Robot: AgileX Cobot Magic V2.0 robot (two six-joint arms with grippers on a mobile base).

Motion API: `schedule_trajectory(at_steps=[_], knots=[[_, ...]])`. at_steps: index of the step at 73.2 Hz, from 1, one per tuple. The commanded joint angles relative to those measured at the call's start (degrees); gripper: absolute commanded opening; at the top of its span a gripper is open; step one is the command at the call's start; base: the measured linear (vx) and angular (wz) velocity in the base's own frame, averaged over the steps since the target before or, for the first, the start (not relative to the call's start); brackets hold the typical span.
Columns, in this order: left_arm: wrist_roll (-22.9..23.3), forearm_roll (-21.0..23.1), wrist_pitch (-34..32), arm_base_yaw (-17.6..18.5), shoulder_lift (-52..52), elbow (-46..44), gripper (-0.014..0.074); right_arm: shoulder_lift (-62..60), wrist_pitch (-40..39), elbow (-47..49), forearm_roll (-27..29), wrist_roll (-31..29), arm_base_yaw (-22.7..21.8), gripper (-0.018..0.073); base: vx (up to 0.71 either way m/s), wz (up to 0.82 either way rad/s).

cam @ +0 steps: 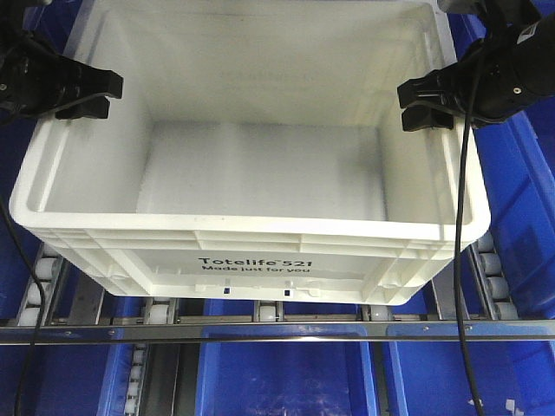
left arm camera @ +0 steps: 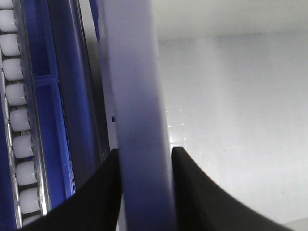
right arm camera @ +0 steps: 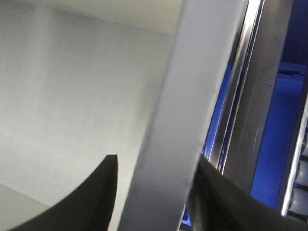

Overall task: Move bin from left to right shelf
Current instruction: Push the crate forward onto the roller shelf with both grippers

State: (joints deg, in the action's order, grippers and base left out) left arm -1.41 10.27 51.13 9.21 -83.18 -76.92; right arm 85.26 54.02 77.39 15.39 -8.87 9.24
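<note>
Bin [cam: 260, 264] is held above roller shelf [cam: 286, 330], blue bins [cam: 520, 217] either side (left and right jaws clenched on its walls)

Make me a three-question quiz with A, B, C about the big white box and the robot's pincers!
1. Where do the left pincer and right pincer sit?
A on the side rims of the bin
B on its front wall
C under it

2. What colour is the print on the bin?
A red
B black
C green

3. What is inside the bin?
A nothing
B bottles
C toys

Answers:
1 A: both wrist views show fingers on either side of a rim.
2 B: the letters are dark on the white front.
3 A: only its bare floor shows.
</note>
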Motion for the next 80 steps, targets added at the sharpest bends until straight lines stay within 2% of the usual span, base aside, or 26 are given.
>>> schedule_trajectory(at_steps=[1,26,45,80], knots=[[-1.5,1.9,-6.5,0.0,3.4,-2.5,0.0003,-2.6,-5.7,2.0,-0.2,-0.7,-0.4,-0.0005,0.00,0.00],[-1.5,1.9,-6.2,0.0,-0.7,-2.5,0.0003,-2.6,-9.9,2.0,-2.2,-0.7,-0.4,-0.0005,0.00,0.00],[-1.6,1.9,-7.8,0.0,-2.6,-2.5,0.0003,-1.1,-12.4,2.0,-2.4,-0.7,-0.4,-0.0005,0.00,0.00],[-1.6,1.5,-10.7,0.0,-5.9,-2.5,0.0003,4.4,-16.9,2.0,-6.2,-1.1,-0.4,-0.0005,0.00,0.00]])
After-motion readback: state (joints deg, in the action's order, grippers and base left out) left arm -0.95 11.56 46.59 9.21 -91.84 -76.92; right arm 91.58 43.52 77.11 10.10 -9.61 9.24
